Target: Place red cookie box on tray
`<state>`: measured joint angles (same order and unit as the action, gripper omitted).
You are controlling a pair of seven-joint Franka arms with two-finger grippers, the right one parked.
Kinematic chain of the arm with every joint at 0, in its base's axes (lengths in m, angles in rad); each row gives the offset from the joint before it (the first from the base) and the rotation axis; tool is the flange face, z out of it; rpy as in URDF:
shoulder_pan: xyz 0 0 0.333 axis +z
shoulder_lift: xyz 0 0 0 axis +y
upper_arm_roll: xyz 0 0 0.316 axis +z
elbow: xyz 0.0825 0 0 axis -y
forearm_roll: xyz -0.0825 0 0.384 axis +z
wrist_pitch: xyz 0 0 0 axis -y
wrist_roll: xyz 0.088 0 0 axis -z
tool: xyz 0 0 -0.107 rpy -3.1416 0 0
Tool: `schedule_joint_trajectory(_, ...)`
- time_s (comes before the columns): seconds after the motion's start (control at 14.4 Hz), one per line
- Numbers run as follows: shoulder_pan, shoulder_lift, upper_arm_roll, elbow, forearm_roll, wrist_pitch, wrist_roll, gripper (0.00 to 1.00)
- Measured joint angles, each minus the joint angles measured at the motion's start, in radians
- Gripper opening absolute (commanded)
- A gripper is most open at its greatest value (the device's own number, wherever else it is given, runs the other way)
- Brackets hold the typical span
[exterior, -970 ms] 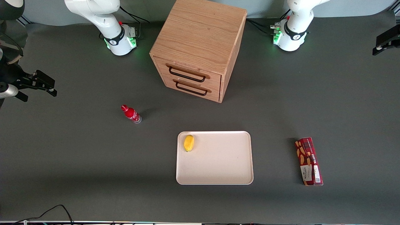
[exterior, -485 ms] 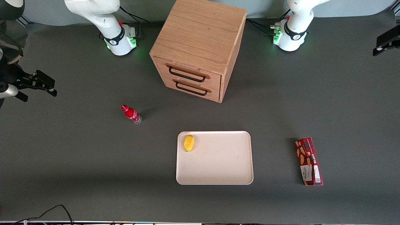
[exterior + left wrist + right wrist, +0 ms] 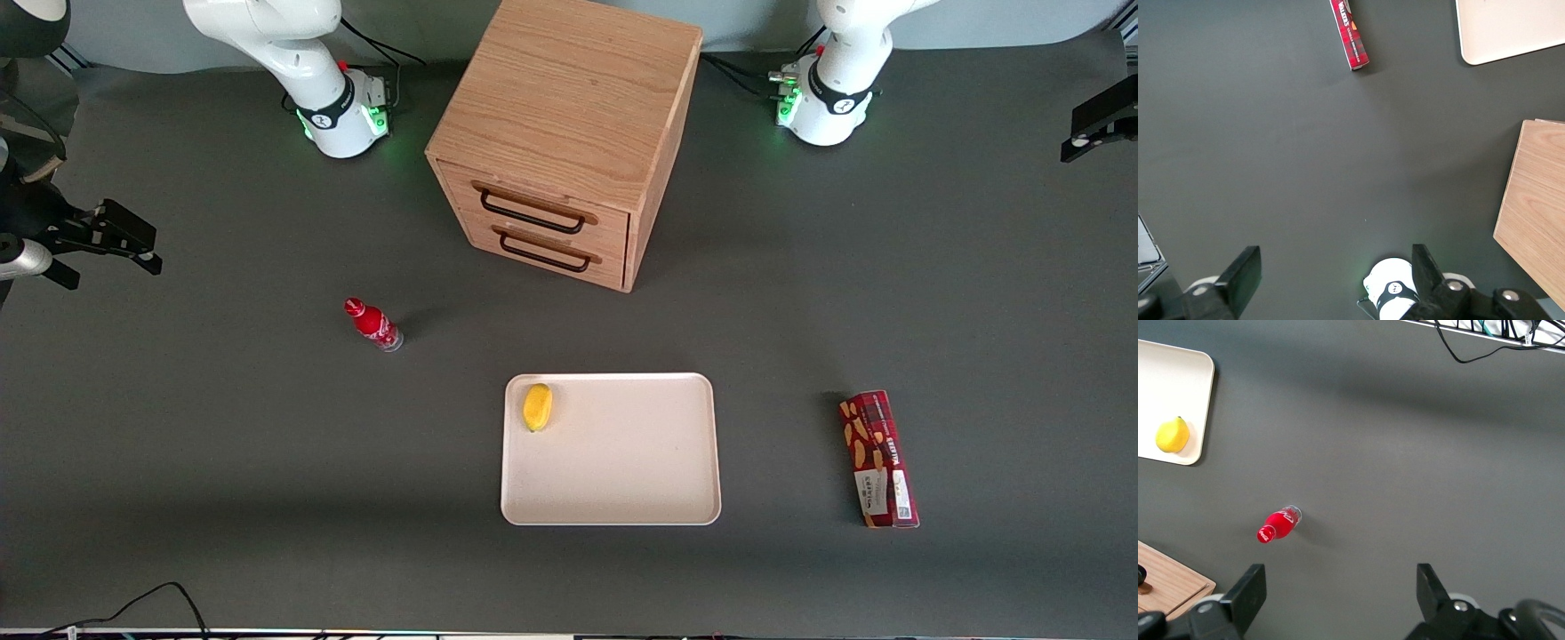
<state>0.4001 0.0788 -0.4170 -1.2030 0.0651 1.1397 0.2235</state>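
The red cookie box [image 3: 876,458] lies flat on the dark table toward the working arm's end, beside the tray and apart from it. It also shows in the left wrist view [image 3: 1350,33]. The cream-white tray [image 3: 640,462] lies in front of the drawer cabinet, nearer the front camera; one corner of it shows in the left wrist view [image 3: 1511,27]. My left gripper [image 3: 1335,280] is open and empty, high above the table, well away from the box. Part of it shows at the edge of the front view [image 3: 1085,133], farther from the camera than the box.
A yellow lemon [image 3: 537,406] lies in a corner of the tray. A wooden two-drawer cabinet [image 3: 560,133] stands mid-table, both drawers shut. A small red bottle [image 3: 373,324] lies toward the parked arm's end. A cable [image 3: 151,600] lies at the front edge.
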Motion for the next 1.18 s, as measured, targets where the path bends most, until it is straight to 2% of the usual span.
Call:
schedule_joint_trajectory(0.28,0.000,0.001,0.000,0.000,0.000,0.005,0.000,1.00)
schedule_joint_trajectory(0.49,-0.007,0.032,-0.006,-0.013,-0.001,0.112,-0.064,1.00)
schedule_joint_trajectory(0.62,-0.040,0.114,-0.011,-0.033,0.013,0.257,-0.145,1.00)
schedule_joint_trajectory(0.83,-0.100,0.309,-0.012,-0.047,0.096,0.457,-0.223,1.00)
schedule_joint_trajectory(1.18,-0.117,0.574,-0.011,-0.047,0.202,0.711,-0.321,1.00)
